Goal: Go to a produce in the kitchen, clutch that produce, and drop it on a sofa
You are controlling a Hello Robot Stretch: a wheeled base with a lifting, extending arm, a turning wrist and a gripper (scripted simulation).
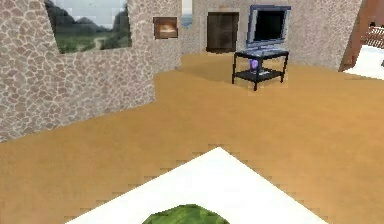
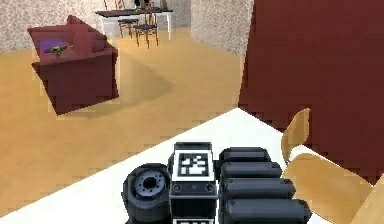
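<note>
A green leafy lump [image 1: 185, 215], possibly a lettuce, shows against a white floor [image 1: 215, 175] at the forward view's bottom edge. In the arm side view the drawn-in arm, with its white marked square [image 2: 195, 166], sits low over the same white floor [image 2: 110, 175]. The gripper's [image 2: 150, 192] dark round body is left of that square. Its far end is not clear, so I cannot tell whether it holds anything. A dark red sofa [image 2: 75, 65] stands far out at the upper left, with a small purple thing [image 2: 60, 48] on its seat.
A wooden chair [image 2: 322, 165] stands on the white floor at the right, below a dark red wall [image 2: 320, 70]. A dining table with chairs [image 2: 140, 15] is at the back. Ahead, tan floor runs to a TV [image 1: 268, 28] on a black stand; a stone wall [image 1: 60, 80] is left.
</note>
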